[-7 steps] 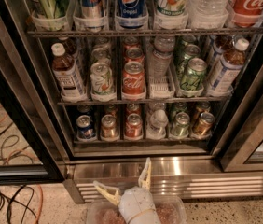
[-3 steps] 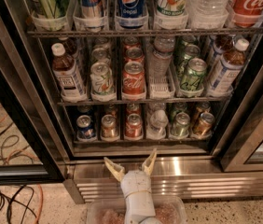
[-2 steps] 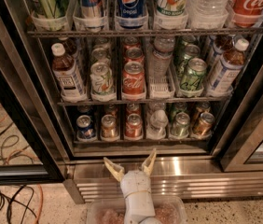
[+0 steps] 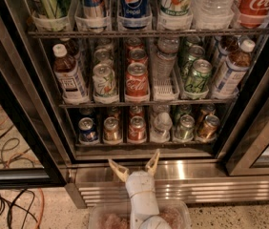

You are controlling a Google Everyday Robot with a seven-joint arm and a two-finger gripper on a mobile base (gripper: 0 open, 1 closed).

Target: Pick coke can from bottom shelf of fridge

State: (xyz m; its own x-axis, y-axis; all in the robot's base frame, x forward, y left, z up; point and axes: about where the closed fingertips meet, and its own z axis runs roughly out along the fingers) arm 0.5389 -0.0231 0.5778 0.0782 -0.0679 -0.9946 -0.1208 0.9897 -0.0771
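Approach step, nothing grasped yet. My gripper (image 4: 135,168) is low in the camera view, in front of the fridge (image 4: 206,185) at its ribbed steel base. The fingers are spread wide and empty, tips pointing up toward the shelf opening.

Behind it is the bottom shelf (image 4: 101,152). The coke can (image 4: 137,128) stands upright in the middle lane, front of its row, almost in line with my wrist. A gold-brown can (image 4: 110,129) sits just beside it on one side and a clear bottle (image 4: 160,126) on the other, so it's a tight slot.

Next move, as I judge it: lift over the shelf lip, push straight in, straddle the red can, close. (Ignore the coke on the tier above (image 4: 137,83), wrong shelf.)

Versus 2.3 s ago, the gripper has moved forward and down and squared up. It has moved since 1.0 s ago, and the cans are unchanged.
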